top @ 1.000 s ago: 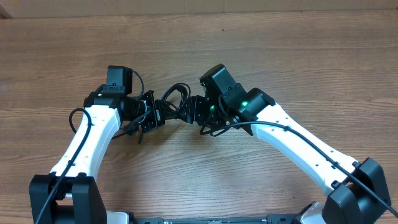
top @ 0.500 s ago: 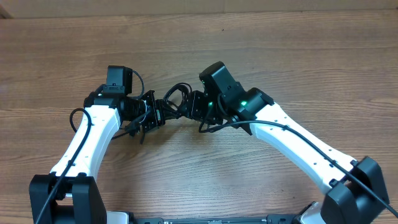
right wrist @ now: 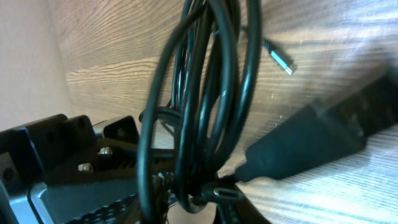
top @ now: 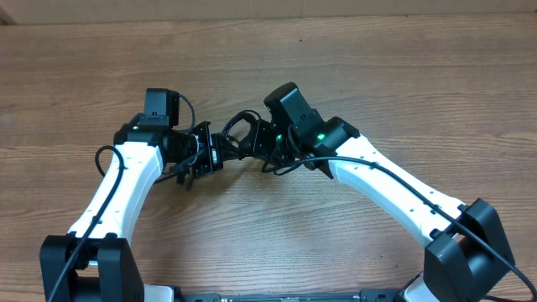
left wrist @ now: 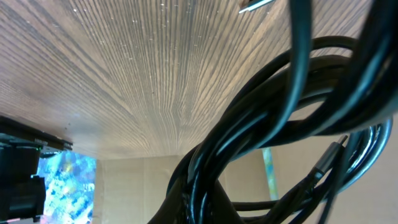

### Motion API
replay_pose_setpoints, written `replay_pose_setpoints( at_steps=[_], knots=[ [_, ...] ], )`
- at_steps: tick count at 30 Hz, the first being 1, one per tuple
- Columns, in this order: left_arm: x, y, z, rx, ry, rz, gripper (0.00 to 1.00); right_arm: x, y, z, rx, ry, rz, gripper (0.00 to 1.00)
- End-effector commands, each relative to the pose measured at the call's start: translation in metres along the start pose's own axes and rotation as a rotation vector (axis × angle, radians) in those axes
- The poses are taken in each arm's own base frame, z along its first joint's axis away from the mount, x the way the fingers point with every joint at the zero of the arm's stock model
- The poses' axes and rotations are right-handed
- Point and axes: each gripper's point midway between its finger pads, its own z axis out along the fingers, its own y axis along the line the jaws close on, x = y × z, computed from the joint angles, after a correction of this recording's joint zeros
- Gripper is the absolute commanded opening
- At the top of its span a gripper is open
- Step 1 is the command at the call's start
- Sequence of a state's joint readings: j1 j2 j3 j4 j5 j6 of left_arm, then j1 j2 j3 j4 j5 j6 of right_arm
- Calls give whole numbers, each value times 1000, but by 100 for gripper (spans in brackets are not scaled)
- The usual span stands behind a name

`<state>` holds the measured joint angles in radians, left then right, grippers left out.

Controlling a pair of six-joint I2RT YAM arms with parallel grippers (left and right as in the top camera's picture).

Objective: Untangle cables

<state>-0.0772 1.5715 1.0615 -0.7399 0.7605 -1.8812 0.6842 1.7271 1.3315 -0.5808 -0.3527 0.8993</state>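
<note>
The cables (top: 239,132) are a bundle of thin black cords looped between my two grippers at mid-table. My left gripper (top: 207,153) is shut on the bundle's left end. In the left wrist view the cords (left wrist: 267,124) fill the right half of the frame and run down into the jaws (left wrist: 196,208), and a grey plug (left wrist: 329,155) hangs at the right. My right gripper (top: 265,147) is closing on the bundle's right end. In the right wrist view the loops (right wrist: 205,93) stand before the jaws (right wrist: 214,193), and a loose silver plug end (right wrist: 283,62) lies on the wood.
The wooden table (top: 377,75) stretches around both arms. The left arm's thicker black wire (top: 102,155) loops out at its left side. A cardboard wall (top: 268,7) runs along the far edge.
My right gripper has moved left, closer to the left gripper, and the cable loops between them have bunched up. The left arm has barely moved.
</note>
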Motion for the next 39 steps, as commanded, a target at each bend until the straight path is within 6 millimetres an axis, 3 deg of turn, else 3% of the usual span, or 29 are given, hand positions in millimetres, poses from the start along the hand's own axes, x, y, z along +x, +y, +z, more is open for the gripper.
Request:
replay_pose_setpoints(
  at_steps=[1,6,11,20,31,35,39],
  knots=[
    [16,-7,-5,37,9,91,4,9,6,0,-34,47,15,21],
    [19,-15,-6,68,18,120,4,14,-9,0,32,58,39,4],
    [13,-19,-8,81,-1,149,4,6,-41,-4,179,-3,71,4],
    [28,-16,-14,67,110,202,4,-24,-102,-29,438,-183,183,4],
    [42,-31,-55,172,345,409,4,-80,-172,-79,560,-317,359,4],
    [46,-49,-71,279,371,586,4,-88,-187,-90,584,-321,358,4],
    [56,-71,-94,407,404,765,4,-100,-226,-122,710,-399,426,4]
  ],
)
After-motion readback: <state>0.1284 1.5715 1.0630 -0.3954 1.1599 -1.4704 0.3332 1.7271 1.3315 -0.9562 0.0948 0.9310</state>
